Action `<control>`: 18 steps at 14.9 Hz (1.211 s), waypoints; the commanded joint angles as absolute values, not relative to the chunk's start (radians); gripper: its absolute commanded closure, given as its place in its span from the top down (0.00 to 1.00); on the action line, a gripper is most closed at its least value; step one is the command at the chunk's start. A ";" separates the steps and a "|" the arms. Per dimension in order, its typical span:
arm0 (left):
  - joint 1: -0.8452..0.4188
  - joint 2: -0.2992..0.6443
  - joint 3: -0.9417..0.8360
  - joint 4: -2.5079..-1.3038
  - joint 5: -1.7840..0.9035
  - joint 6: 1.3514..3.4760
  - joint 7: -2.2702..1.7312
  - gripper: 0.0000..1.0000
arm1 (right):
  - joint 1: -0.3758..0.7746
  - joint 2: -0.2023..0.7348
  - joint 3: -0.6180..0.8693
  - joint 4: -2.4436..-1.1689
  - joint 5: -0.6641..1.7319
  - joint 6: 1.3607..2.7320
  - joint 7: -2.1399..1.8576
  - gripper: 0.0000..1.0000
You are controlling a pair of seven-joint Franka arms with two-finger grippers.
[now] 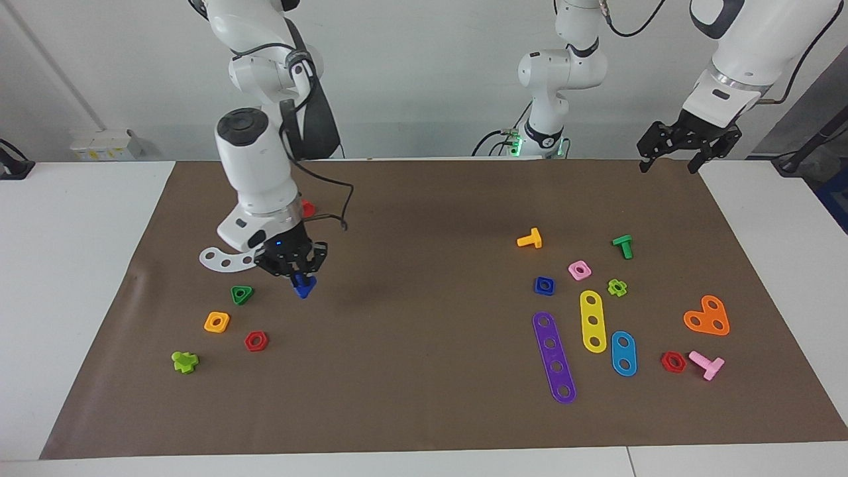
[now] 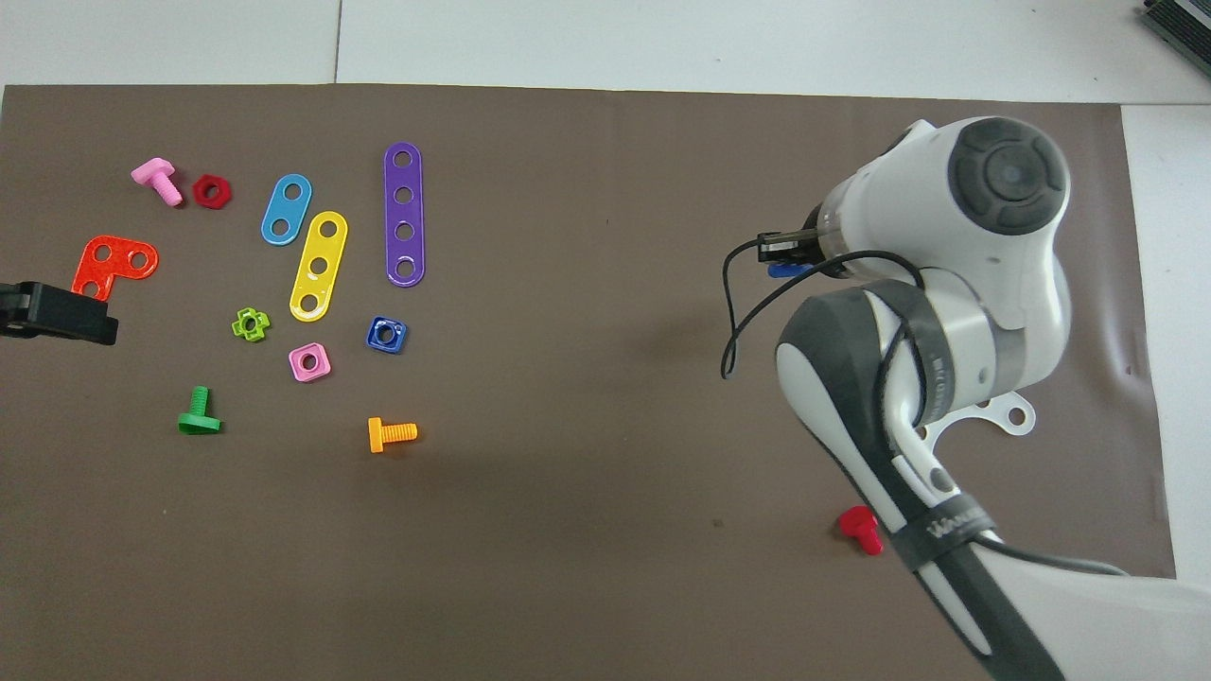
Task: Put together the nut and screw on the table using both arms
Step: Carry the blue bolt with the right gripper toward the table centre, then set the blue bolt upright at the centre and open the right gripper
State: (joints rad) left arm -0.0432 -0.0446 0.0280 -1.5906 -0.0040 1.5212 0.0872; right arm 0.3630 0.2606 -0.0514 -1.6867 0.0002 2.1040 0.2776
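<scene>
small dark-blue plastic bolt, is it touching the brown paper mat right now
Apart. The facing view shows the small dark-blue plastic bolt hanging from the right gripper, well above the brown paper mat.

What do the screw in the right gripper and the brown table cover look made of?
Screw, held in the right gripper: looks like moulded plastic, with uniform saturated blue colour and a smooth, toy-like shape. Brown mat: probably paper or thin card, matte, lying flat, with faint creases near one edge.
</scene>
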 commanded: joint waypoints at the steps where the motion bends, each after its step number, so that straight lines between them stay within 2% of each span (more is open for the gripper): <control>1: -0.031 -0.064 0.023 -1.608 -0.009 1.520 0.081 1.00 | 0.472 0.345 -0.057 -1.606 0.009 2.111 0.441 0.00; 4: -0.031 -0.063 0.023 -1.608 -0.009 1.520 0.081 1.00 | 0.551 0.417 -0.057 -1.534 -0.018 2.141 0.584 0.00; 9: -0.031 -0.064 0.021 -1.608 -0.009 1.520 0.081 1.00 | 0.690 0.526 -0.057 -1.539 -0.141 2.222 0.811 0.00; 15: -0.031 -0.064 0.023 -1.608 -0.009 1.520 0.081 1.00 | 0.724 0.566 -0.057 -1.563 -0.149 2.276 0.876 0.00; 18: -0.029 -0.064 0.023 -1.608 -0.009 1.520 0.081 1.00 | 0.727 0.561 -0.057 -1.633 -0.149 2.345 0.877 0.00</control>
